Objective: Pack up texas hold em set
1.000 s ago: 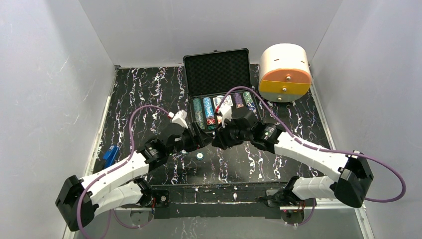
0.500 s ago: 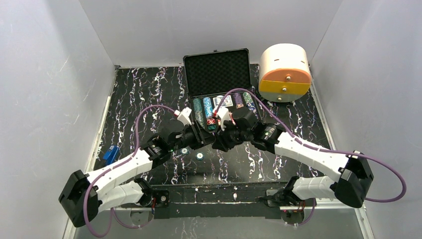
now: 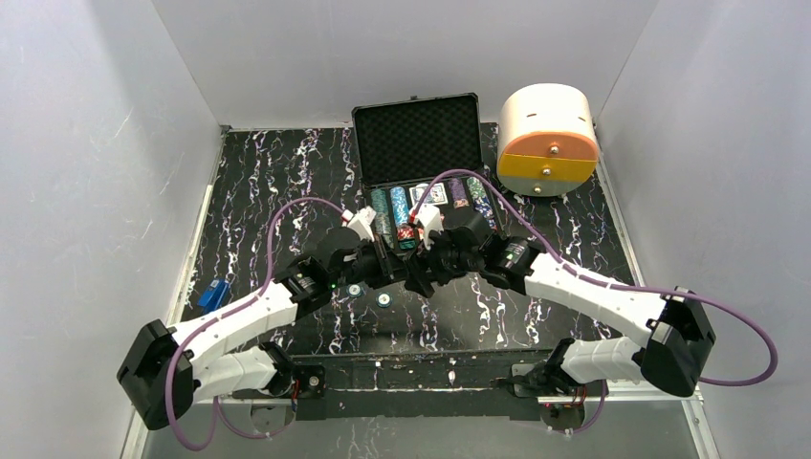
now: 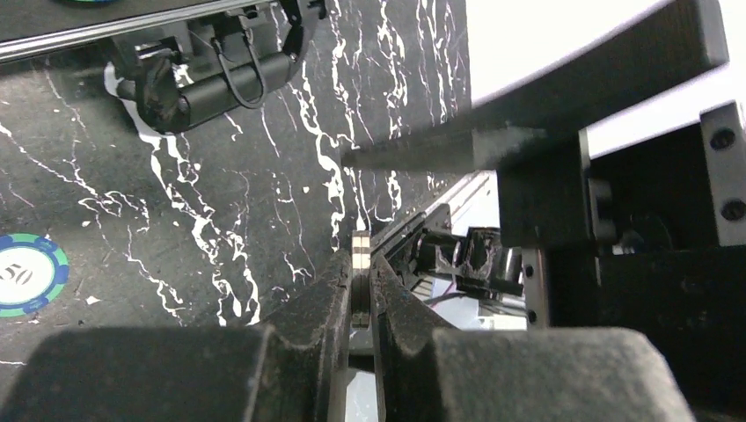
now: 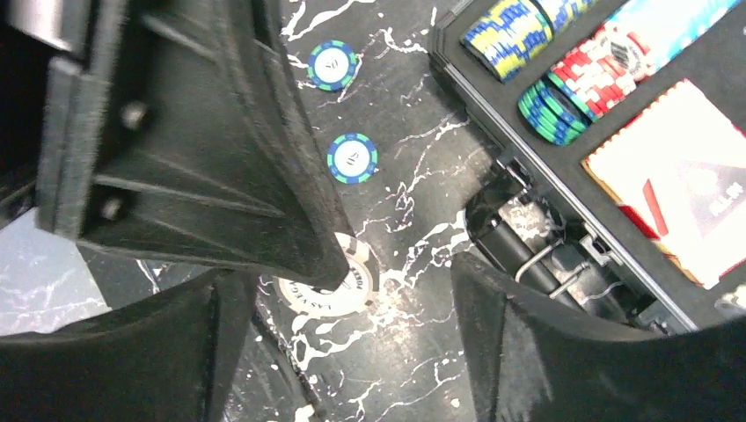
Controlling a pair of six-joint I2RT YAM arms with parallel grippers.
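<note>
Plain white walls box us in here: back wall (image 3: 402, 48) at 12 o'clock, left wall (image 3: 86, 191) at 9, right wall (image 3: 708, 143) at 3, all evenly lit, with only soft shadows. In the middle is the table (image 3: 277, 172), its black marble-look top streaked with white veins. A pale metal rail (image 3: 196, 239) runs along its 9 o'clock edge, and there's a grey metal ledge (image 3: 430, 435) at 6 o'clock.

The left gripper (image 5: 330, 264) hides half the white chip (image 5: 350, 294); a green chip (image 4: 26, 274) is cut off.
</note>
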